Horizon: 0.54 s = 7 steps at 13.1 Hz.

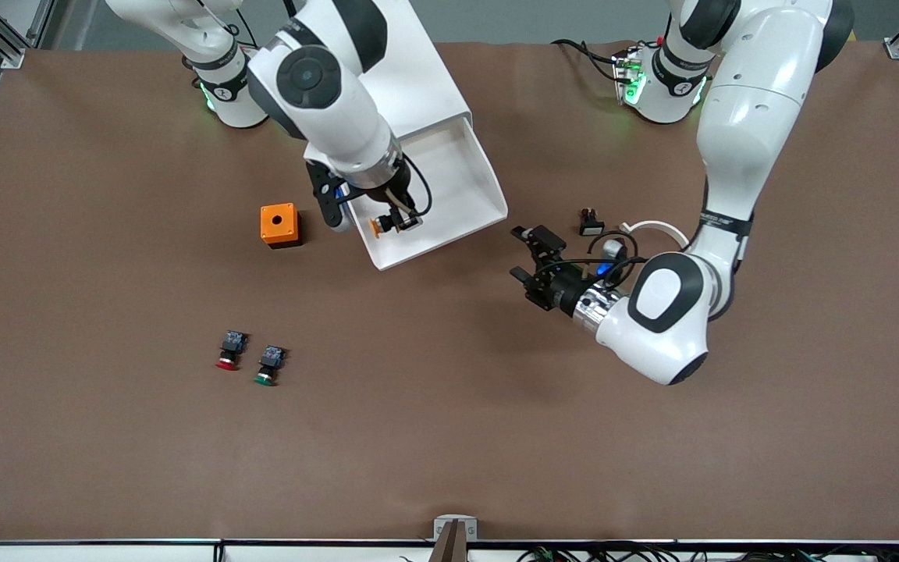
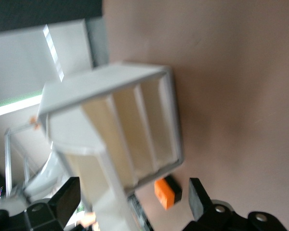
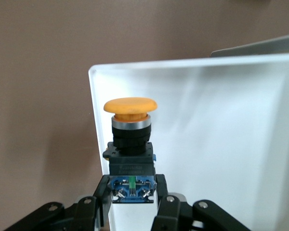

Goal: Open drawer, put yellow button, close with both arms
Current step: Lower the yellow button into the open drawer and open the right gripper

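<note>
The white cabinet (image 1: 428, 74) stands near the robots' bases. Its top drawer (image 1: 487, 181) is pulled out toward the front camera. My right gripper (image 1: 389, 223) is shut on the yellow button (image 1: 378, 226) and holds it over the drawer's front corner toward the right arm's end. In the right wrist view the gripper (image 3: 132, 188) grips the button's blue base, with the yellow cap (image 3: 130, 106) over the drawer's rim (image 3: 94, 120). My left gripper (image 1: 520, 252) is open and empty, well above the table beside the drawer front. In the left wrist view (image 2: 133, 198) it faces the cabinet (image 2: 135, 125).
An orange box (image 1: 279, 225) sits beside the drawer toward the right arm's end; it also shows in the left wrist view (image 2: 164, 193). A red-capped switch (image 1: 229, 350) and a green-capped switch (image 1: 268, 366) lie nearer the front camera. A small black part (image 1: 591, 225) lies by the left arm.
</note>
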Tool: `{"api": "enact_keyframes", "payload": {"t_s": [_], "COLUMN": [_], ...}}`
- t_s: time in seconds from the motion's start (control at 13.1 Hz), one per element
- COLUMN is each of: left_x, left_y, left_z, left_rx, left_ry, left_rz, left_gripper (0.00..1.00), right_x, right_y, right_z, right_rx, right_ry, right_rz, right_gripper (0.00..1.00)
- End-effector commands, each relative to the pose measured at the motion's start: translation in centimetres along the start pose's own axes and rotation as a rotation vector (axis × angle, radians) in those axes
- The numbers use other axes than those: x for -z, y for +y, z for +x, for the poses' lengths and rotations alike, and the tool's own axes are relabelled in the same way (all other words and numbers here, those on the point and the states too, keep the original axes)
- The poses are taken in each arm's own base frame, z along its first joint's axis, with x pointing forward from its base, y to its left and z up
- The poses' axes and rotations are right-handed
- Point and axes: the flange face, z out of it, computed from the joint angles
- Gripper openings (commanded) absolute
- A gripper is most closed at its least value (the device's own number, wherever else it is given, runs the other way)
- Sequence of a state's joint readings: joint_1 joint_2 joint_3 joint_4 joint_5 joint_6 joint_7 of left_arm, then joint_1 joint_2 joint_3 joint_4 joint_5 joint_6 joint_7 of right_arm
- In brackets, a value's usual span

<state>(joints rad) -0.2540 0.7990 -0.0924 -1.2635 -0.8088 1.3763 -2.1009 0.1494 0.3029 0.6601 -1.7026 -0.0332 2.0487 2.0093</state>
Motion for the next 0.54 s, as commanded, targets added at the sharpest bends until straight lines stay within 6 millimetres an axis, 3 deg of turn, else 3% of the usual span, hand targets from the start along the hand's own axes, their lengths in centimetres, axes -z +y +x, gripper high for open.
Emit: {"api": "enact_keyframes", "payload": {"t_s": [0.0,0.23,0.46], "left_x": [3.0,7.2,9.6], "left_y": [-2.4,-4.6,-10.1], "left_z": [0.6,1.8,1.3], "left_rx": [-0.108,-0.187,-0.517], "left_ry": [0.115,0.264,0.496], "left_rz": [-0.11,-0.261,-0.321], "left_gripper": [0.99,0.99,0.99], "right_x": [-1.9,-4.3,-4.9], "right_y": [0.1,0.1,-0.3], "right_z": [-1.5,-2.9,-2.8], "right_rx": [-0.028,-0.048,-0.062], "right_ry": [0.033,0.064,0.059], "right_rz": [0.034,0.061,0.064], "right_gripper": [0.02,0.03,0.21]}}
